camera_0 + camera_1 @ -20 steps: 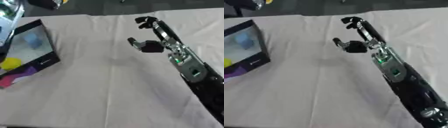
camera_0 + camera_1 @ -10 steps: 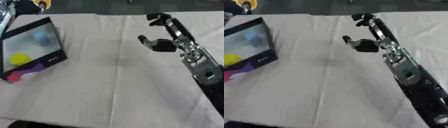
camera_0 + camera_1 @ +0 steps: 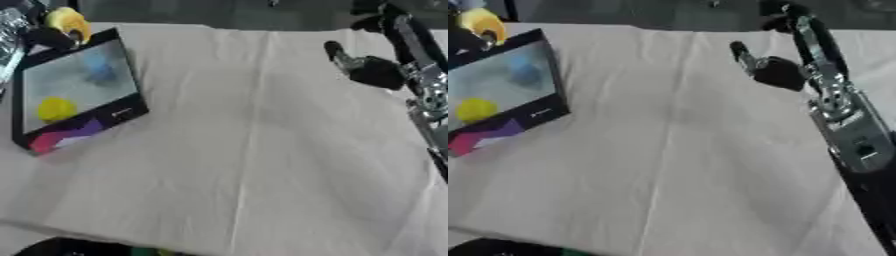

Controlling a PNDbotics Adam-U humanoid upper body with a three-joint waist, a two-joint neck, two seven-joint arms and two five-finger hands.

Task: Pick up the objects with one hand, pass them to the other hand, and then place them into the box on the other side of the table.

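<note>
Stereo pair from the robot's head, looking steeply down at the cloth-covered table (image 3: 245,150). Both eyes share nearly the same field: the right hand (image 3: 785,60) at upper right, the box (image 3: 74,95) far to its left. The right eye view sits slightly rightward.

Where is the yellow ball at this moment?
The yellow ball lies inside the box at the left side of the table, near the box's lower left corner, below a pale blue object.

Left of the right hand (image 3: 785,60) fingertips, bare white cloth (image 3: 254,150) lies open as far as the black-rimmed box (image 3: 74,92), the only obstacle, well apart at the table's left.
</note>
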